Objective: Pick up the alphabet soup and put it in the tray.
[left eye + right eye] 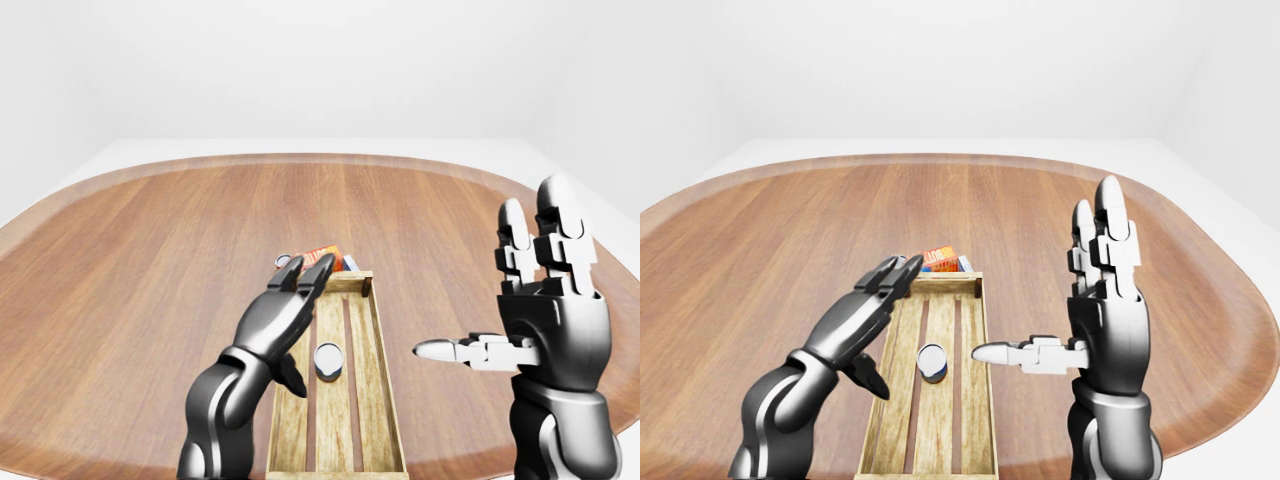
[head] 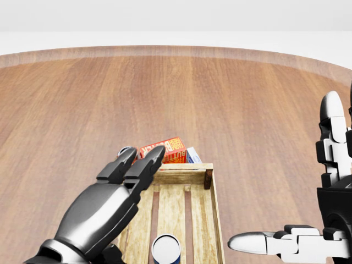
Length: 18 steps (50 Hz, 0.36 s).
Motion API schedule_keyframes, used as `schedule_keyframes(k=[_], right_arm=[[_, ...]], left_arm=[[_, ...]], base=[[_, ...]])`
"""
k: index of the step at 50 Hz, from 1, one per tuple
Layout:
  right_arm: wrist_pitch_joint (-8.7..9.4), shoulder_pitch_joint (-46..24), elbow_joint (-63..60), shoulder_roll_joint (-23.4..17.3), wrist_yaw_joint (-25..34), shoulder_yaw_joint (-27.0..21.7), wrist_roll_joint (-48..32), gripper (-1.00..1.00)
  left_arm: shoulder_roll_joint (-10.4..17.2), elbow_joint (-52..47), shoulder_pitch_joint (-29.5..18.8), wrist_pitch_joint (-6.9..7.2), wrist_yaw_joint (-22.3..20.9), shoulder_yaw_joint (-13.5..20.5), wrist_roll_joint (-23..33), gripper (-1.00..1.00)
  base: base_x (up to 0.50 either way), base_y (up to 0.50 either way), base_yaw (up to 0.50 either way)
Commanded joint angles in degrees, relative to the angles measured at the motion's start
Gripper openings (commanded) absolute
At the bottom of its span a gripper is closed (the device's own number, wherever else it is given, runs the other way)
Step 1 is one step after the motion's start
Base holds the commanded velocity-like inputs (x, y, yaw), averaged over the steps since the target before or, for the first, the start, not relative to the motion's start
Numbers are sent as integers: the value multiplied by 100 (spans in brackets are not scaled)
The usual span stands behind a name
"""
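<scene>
Both hands are spread wide and nothing is gripped — the left hand is stretched flat over the tray's left rail, the right hand is raised upright with its thumb pointed toward the tray. One alphabet soup can is seen upright on the tray slats, between the two hands and untouched; one orange box and one blue-and-white carton are seen just beyond the tray's top end, on the wooden table.

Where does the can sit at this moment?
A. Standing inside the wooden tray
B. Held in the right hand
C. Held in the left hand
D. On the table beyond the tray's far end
A. The can stands upright on the slats of the wooden tray, while the left hand and right hand are both open and hold nothing.
</scene>
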Motion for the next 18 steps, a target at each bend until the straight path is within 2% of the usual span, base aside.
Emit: schedule_keyframes(k=[1, 7, 8, 9, 10, 14, 15, 18], right_arm=[[0, 8, -38, 6, -13, 6, -6, 100], [0, 21, -30, 3, -25, 44, -26, 100], [0, 27, -56, 1, -23, 35, -22, 100], [0, 27, -58, 2, -22, 35, -22, 100], [0, 20, -56, 3, -21, 23, -11, 100], [0, 42, -49, 8, -18, 61, -24, 100], [0, 43, -48, 7, -20, 64, -24, 100], [0, 42, -13, -4, -37, 137, -57, 100]], left_arm=[[116, -1644, 133, 0, 0, 1057, -1530, 100], [176, -1933, 380, 0, 0, 1472, -2288, 100], [181, -2030, 448, 0, 0, 1664, -2652, 100], [191, -2035, 454, 0, 0, 1676, -2682, 100], [144, -2131, 430, 0, 0, 1891, -2975, 100], [125, -2092, 536, 0, 0, 2299, -3596, 100], [134, -2087, 543, 0, 0, 2306, -3619, 100], [79, -2093, 478, 0, 0, 2574, -4150, 100]], base=[[0, 0, 0], [0, 0, 0], [0, 0, 0], [0, 0, 0], [0, 0, 0], [0, 0, 0], [0, 0, 0], [0, 0, 0]])
